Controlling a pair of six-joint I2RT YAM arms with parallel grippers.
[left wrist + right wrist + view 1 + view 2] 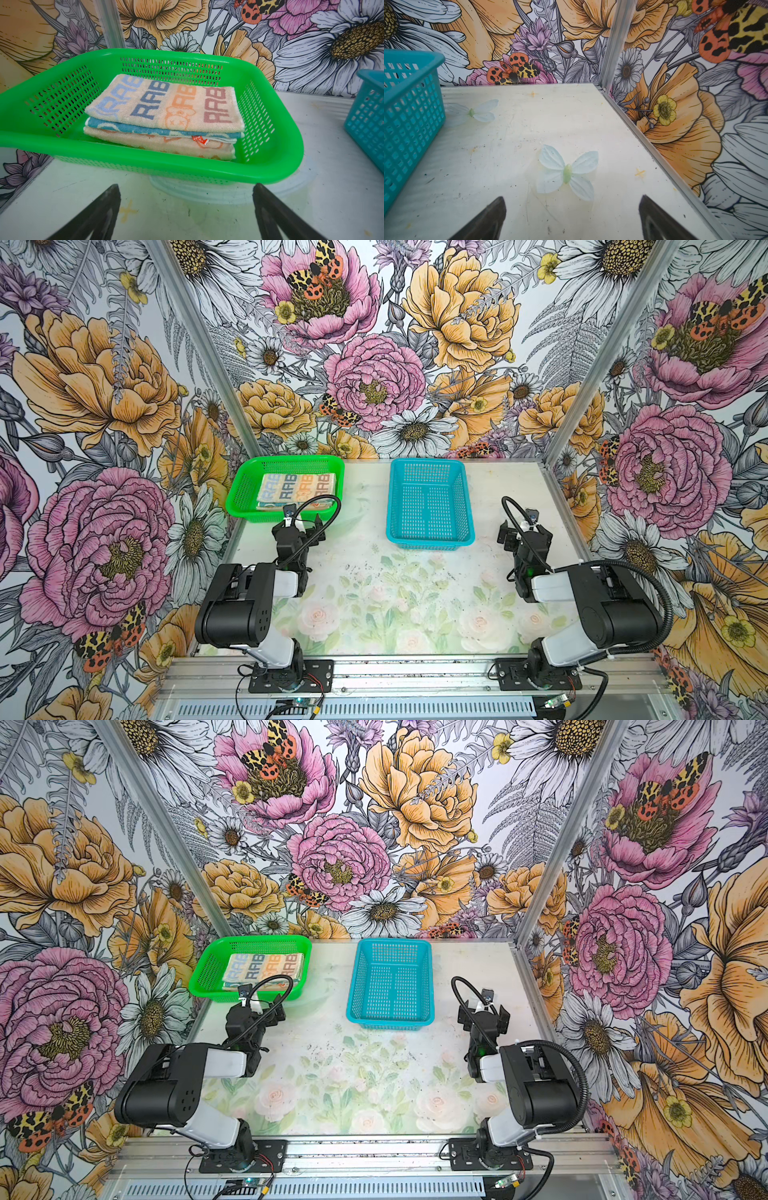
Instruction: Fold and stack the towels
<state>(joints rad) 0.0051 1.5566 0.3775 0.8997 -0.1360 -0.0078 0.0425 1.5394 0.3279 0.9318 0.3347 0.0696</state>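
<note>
**Towels stacked, arms idle.** Three folded towels lie stacked inside the green plastic mesh basket [124, 153]. The cream towel striped with blue, orange and brown "RAB" lettering [166, 106] is on top, the teal-blue towel [145, 129] lies under it, and the pale orange towel [166, 146] is at the bottom.

The left gripper [186, 187] hovers just in front of the green basket, jaws spread wide and holding nothing. The right gripper [572, 198], likewise spread and empty, hangs well away from the green basket, beyond the empty turquoise plastic mesh basket [428, 462] beside it.

Judged from the neat pile, folding and stacking look finished. If anything is left, the next move calls only for backing both arms off without nudging the green basket.

Only the edges of the two lower towels show, so their prints cannot be read, and the fold cuts the top lettering short. In both top views the left arm's black cable [322, 496] crosses the green basket's near rim. A clear ring-like shape [228, 195] under that rim cannot be identified.
</note>
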